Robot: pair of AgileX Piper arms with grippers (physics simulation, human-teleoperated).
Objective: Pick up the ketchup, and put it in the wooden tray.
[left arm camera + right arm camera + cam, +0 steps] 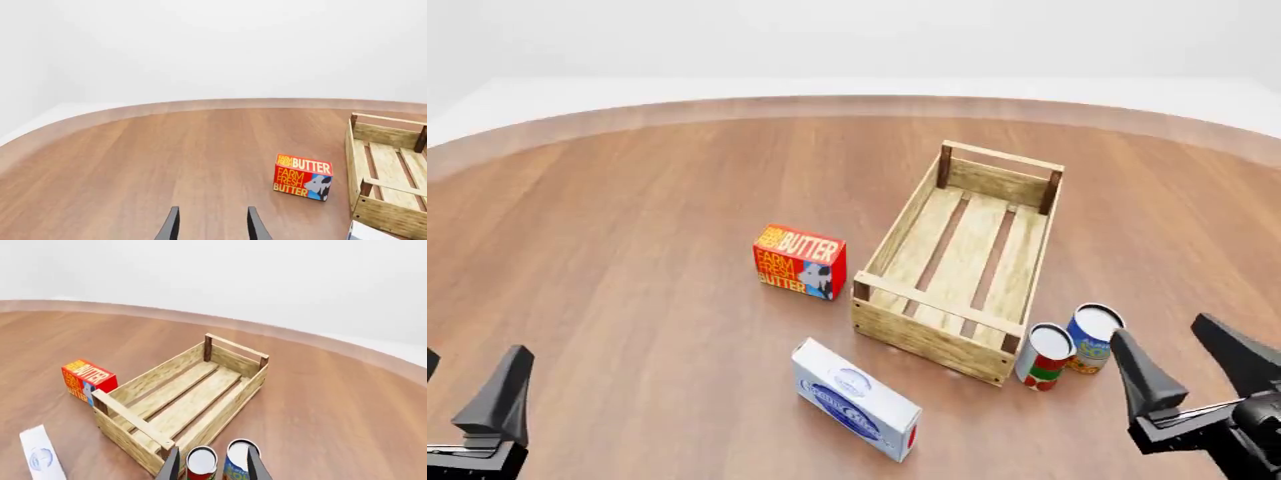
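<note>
The ketchup is out of view in all three views. The wooden tray (pixel 902 235) lies right of the table's middle, long and slatted, with nothing inside; it also shows in the left wrist view (pixel 390 218) and the right wrist view (pixel 155 374). My left gripper (pixel 461 388) hangs open at the near left corner, far from the tray, and its fingers (pixel 172 226) hold nothing. My right gripper (pixel 1188 368) is open at the near right, just in front of two cans, and its fingers (pixel 257 466) are empty too.
A red butter box (pixel 799 262) stands left of the tray. A white and blue carton (pixel 856 401) lies in front of the tray. A red-and-white tomato can (pixel 1044 357) and a blue can (pixel 1092 338) stand at the tray's near right corner.
</note>
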